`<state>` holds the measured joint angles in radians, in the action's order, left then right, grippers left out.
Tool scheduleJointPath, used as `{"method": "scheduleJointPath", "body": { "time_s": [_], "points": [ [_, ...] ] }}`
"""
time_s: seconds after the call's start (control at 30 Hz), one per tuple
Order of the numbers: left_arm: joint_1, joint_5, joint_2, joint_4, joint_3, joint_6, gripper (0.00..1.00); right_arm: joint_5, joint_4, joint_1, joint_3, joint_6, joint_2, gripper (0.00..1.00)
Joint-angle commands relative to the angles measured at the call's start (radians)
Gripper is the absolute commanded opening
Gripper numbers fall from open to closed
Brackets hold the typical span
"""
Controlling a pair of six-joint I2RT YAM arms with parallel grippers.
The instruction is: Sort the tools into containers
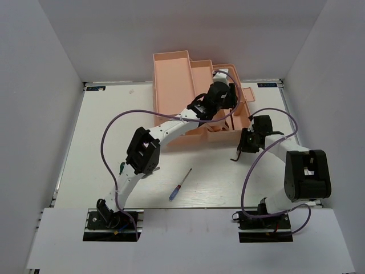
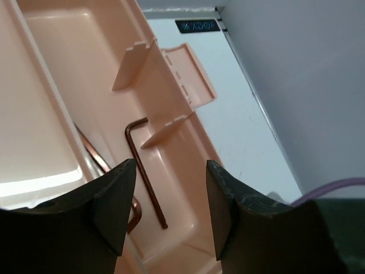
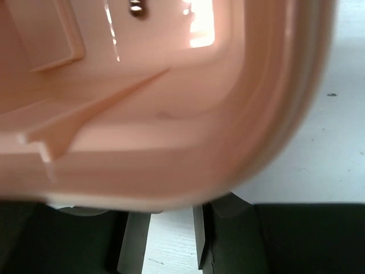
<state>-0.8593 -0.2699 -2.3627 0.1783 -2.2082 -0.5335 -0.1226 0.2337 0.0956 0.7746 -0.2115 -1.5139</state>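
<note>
The salmon-pink toolbox [image 1: 171, 85] stands open at the back of the table. My left gripper [image 1: 231, 96] hangs over its right-hand compartment, open and empty [image 2: 171, 211]. A dark L-shaped hex key [image 2: 144, 171] lies on that compartment's floor below the fingers. My right gripper [image 1: 249, 144] is low at the box's front right corner, open and empty [image 3: 168, 245], with the box rim [image 3: 171, 171] close in front. Another hex key [image 1: 237, 156] lies on the table beside it. The blue-handled screwdriver [image 1: 179, 185] lies at the front centre. A green handle [image 1: 122, 169] peeks out by the left arm.
The toolbox latch flap [image 2: 194, 74] sticks out to the right of the compartment. A purple cable [image 1: 114, 125] loops off the left arm and another [image 1: 248, 177] off the right. White walls close in the table on three sides.
</note>
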Motion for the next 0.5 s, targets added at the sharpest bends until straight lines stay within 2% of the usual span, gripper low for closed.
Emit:
{"method": "scheduleJointPath", "body": {
  "time_s": [0.0, 0.07, 0.1, 0.17, 0.2, 0.23, 0.27, 0.3, 0.4, 0.43, 0.47],
  "points": [
    [-0.004, 0.052, 0.153, 0.007, 0.048, 0.061, 0.62, 0.089, 0.035, 0.015, 0.008, -0.028, -0.032, 0.37],
    [-0.032, 0.038, 0.285, 0.007, 0.135, 0.096, 0.62, 0.116, 0.045, 0.019, 0.003, -0.034, -0.046, 0.36],
    [-0.032, 0.038, 0.340, 0.007, 0.265, 0.111, 0.62, 0.118, 0.047, 0.021, 0.002, -0.034, -0.048, 0.36],
    [-0.043, 0.038, 0.458, -0.003, 0.428, 0.122, 0.61, 0.118, 0.068, 0.020, 0.000, -0.038, -0.060, 0.36],
    [-0.043, 0.038, 0.585, -0.031, 0.606, 0.122, 0.61, 0.118, 0.069, 0.023, -0.008, -0.039, -0.063, 0.36],
    [-0.052, 0.025, 0.653, -0.052, 0.698, 0.122, 0.61, 0.120, 0.085, 0.023, -0.009, -0.045, -0.062, 0.34],
    [-0.052, 0.024, 0.715, -0.071, 0.858, 0.122, 0.61, 0.118, 0.087, 0.024, -0.012, -0.045, -0.060, 0.32],
    [-0.052, 0.024, 0.773, -0.071, 0.927, 0.131, 0.61, 0.120, 0.090, 0.026, -0.015, -0.046, -0.057, 0.30],
    [-0.070, 0.014, 0.977, -0.028, 1.132, 0.122, 0.58, 0.120, 0.102, 0.032, -0.038, -0.045, -0.039, 0.10],
    [-0.070, 0.024, 1.020, -0.016, 1.212, 0.122, 0.56, 0.118, 0.111, 0.032, -0.047, -0.040, -0.026, 0.00],
    [-0.082, 0.024, 1.092, 0.001, 1.243, 0.122, 0.53, 0.117, 0.119, 0.032, -0.051, -0.037, -0.010, 0.00]
  ]
}}
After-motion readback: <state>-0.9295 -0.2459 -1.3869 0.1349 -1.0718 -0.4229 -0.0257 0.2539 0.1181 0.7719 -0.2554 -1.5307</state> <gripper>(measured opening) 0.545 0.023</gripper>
